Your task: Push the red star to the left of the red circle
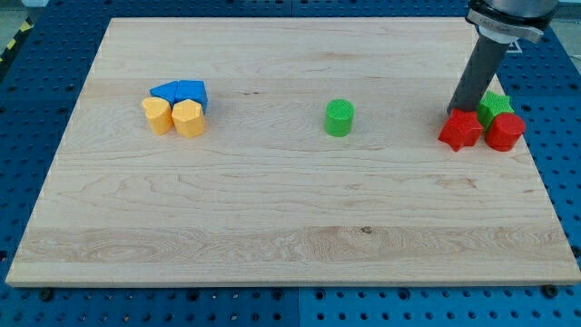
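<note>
The red star (460, 130) lies near the board's right edge. It touches the left side of the red circle (504, 132). A green star (495, 106) sits just above the red circle, touching it. My tip (460, 109) stands at the upper edge of the red star, left of the green star. The dark rod rises from there to the view's top right.
A green cylinder (339, 117) stands near the board's middle. At the left, two blue blocks (182, 92) touch two yellow blocks (158, 115) (189, 118). The wooden board (290, 227) rests on a blue perforated table.
</note>
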Controlling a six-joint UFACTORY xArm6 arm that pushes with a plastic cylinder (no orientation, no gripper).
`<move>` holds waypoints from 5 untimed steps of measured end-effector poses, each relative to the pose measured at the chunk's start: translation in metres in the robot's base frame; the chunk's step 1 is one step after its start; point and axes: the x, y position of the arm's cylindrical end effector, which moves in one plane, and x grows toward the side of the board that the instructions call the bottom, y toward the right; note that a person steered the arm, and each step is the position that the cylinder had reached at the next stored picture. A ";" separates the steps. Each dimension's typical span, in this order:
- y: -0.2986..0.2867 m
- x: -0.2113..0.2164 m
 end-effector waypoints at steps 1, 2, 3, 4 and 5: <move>-0.048 0.000; -0.079 0.011; -0.079 0.024; -0.057 0.029; -0.018 0.029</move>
